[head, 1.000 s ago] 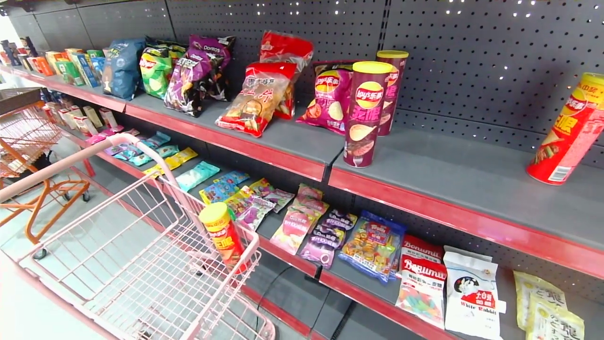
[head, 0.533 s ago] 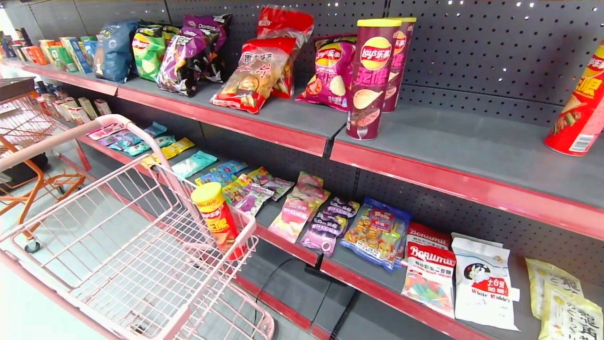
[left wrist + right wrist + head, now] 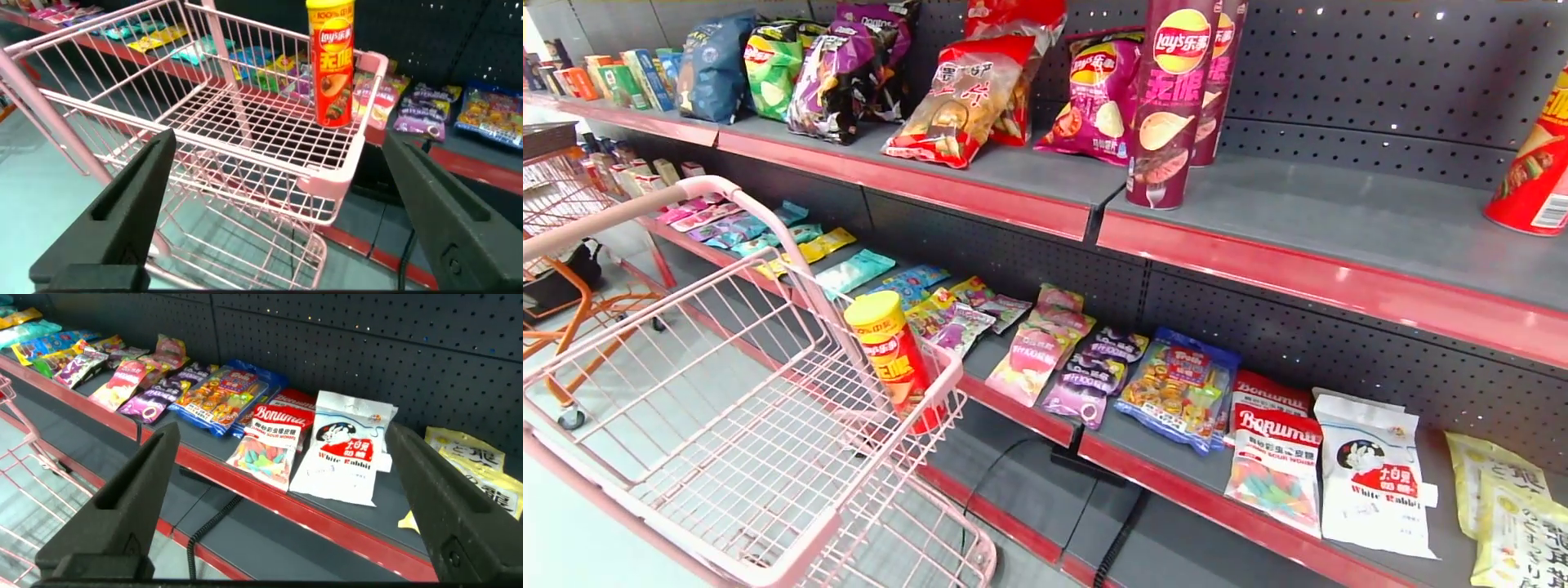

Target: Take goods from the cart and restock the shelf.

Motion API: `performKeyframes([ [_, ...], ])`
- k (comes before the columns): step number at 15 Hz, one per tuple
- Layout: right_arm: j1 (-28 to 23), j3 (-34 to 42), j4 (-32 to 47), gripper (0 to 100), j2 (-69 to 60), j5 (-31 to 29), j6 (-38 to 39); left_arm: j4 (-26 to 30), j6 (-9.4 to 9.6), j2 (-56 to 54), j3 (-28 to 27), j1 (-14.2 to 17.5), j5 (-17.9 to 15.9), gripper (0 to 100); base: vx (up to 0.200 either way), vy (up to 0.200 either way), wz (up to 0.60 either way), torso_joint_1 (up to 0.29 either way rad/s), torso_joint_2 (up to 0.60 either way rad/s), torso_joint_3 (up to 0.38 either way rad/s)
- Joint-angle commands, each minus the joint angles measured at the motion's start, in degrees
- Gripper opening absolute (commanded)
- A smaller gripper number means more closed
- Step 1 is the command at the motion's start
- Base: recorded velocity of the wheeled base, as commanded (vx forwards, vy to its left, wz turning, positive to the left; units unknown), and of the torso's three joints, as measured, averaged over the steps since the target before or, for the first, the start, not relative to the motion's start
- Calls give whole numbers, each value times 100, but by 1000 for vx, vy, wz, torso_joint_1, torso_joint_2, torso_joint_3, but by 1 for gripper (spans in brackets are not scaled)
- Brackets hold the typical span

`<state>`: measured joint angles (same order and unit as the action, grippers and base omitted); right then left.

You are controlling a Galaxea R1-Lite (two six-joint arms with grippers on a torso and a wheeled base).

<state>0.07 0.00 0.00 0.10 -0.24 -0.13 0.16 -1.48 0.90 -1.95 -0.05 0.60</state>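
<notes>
While the can (image 3: pixel 331 65) stands upright in the far corner of the cart (image 3: pixel 253 122), straight ahead of the left hand (image 3: pixel 278 233) | left hand: wide open, empty, nearer | right hand (image 3: pixel 278 523): wide open, empty, facing the shelf (image 3: pixel 327 518).

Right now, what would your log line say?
stage: before pickup | red chip can: upright in pink cart | left gripper: open, facing cart | right gripper: open, facing lower shelf

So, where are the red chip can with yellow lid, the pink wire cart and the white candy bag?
red chip can with yellow lid (image 3: pixel 894 359), head view, middle of its label
pink wire cart (image 3: pixel 613 214), head view, on its handle bar
white candy bag (image 3: pixel 1372 478), head view, centre of its front
</notes>
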Motion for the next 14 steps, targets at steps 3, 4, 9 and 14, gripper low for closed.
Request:
performKeyframes([
  [3,1,0,0,100,8,-2,-4,-587,-1206,4515,-3593,-21,72,100,0,0,0,0,0,0],
  [4,1,0,0,100,8,-11,5,-1422,-1197,5482,-3496,-13,55,100,0,0,0,0,0,0],
  [9,1,0,0,100,8,-11,5,-4366,-986,8435,-2424,58,-816,100,0,0,0,0,0,0],
  [14,1,0,0,100,8,-11,5,-4938,-731,9560,-2486,-153,-1176,100,0,0,0,0,0,0],
])
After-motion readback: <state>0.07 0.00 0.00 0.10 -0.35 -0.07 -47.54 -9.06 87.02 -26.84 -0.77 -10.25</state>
